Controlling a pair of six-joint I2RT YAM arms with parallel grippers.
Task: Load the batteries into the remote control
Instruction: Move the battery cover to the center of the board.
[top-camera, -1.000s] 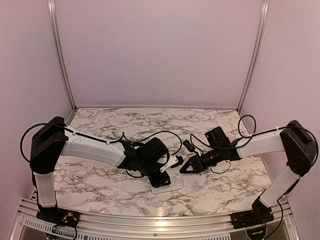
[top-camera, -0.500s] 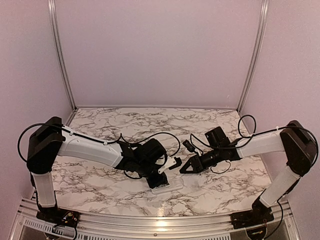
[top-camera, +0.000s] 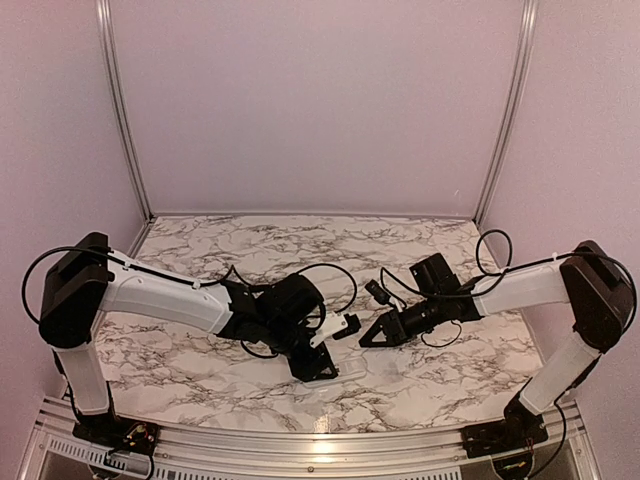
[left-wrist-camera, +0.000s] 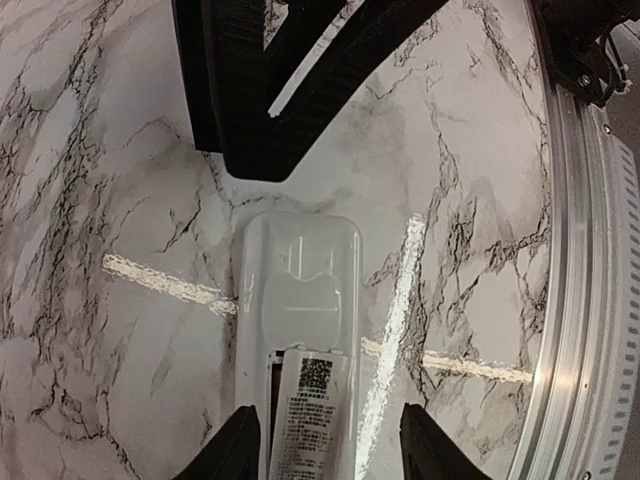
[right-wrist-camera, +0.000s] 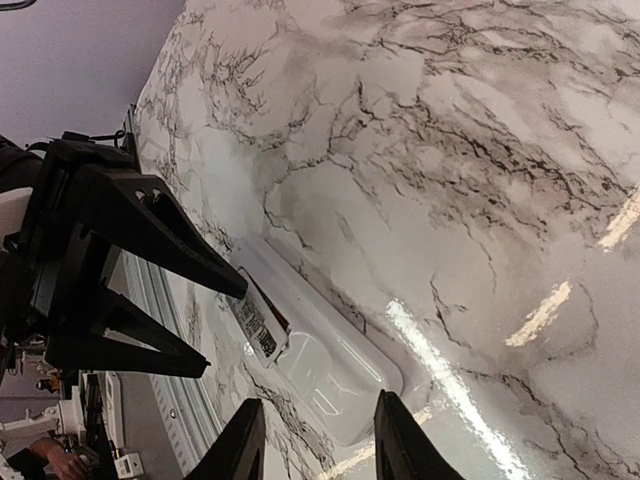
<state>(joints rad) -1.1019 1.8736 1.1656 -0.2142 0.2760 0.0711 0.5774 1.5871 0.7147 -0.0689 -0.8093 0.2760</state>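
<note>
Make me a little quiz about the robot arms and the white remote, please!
1. True or false: the remote control lies with its buttons facing up.
2. Where do the fingers of the left gripper stand? A) one on each side of the remote's end B) squeezed shut on a cup C) far off by the back wall
3. Fill in: the table has a pattern like ____.
Key: 1 false, its plain back with a label shows; 2 A; 3 marble.

I see the remote control (left-wrist-camera: 300, 300) lying flat on the table (left-wrist-camera: 100, 150) near its front edge, one end between the parted jaws of my left gripper (left-wrist-camera: 325, 440), with the right gripper (top-camera: 363, 340) off to its right, apart from it.
</note>
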